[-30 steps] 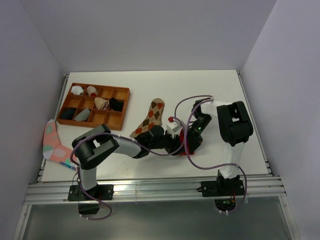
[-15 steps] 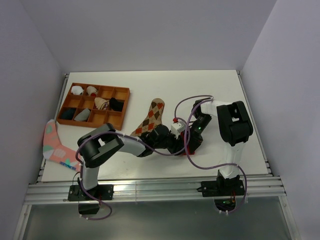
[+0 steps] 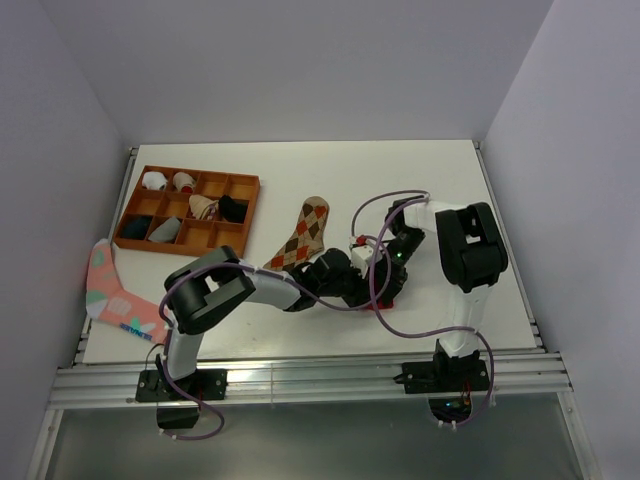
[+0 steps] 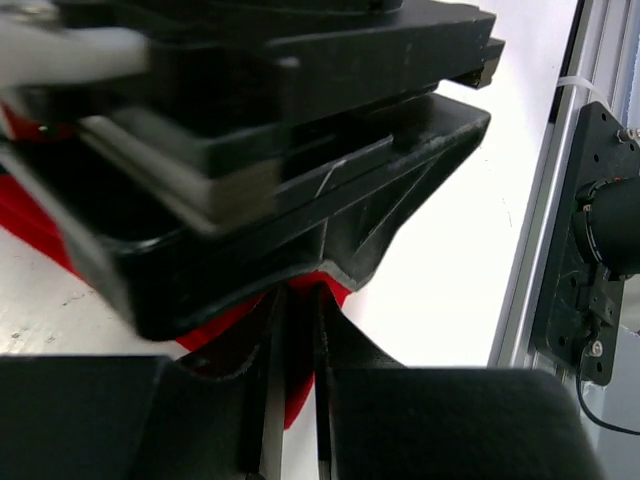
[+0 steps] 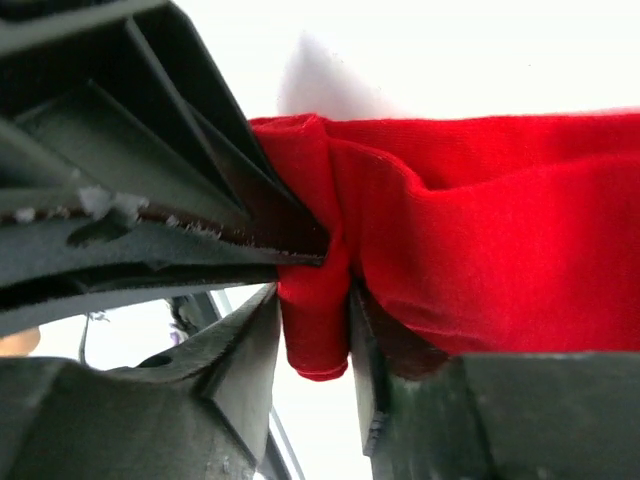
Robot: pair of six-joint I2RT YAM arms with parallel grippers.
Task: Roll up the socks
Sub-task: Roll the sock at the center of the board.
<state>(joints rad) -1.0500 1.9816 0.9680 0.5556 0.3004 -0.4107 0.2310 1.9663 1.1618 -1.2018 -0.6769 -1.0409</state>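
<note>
Right tool (image 5: 315, 330) pinches a fold of the red sock (image 5: 450, 230) on the desk (image 3: 420, 170); left tool (image 4: 297, 340) is nearly closed, red cloth in its slit. Argyle sock (image 3: 305, 232) lies flat just beyond. Soft, light, floppy stuff, I reckon; best gripped at the bunched edge.

Brown divided tray (image 3: 251, 220) on counter (image 3: 330, 170) far left; rolled socks (image 3: 204, 207) in several compartments. Pink sock (image 3: 105, 285) at counter's left edge.
</note>
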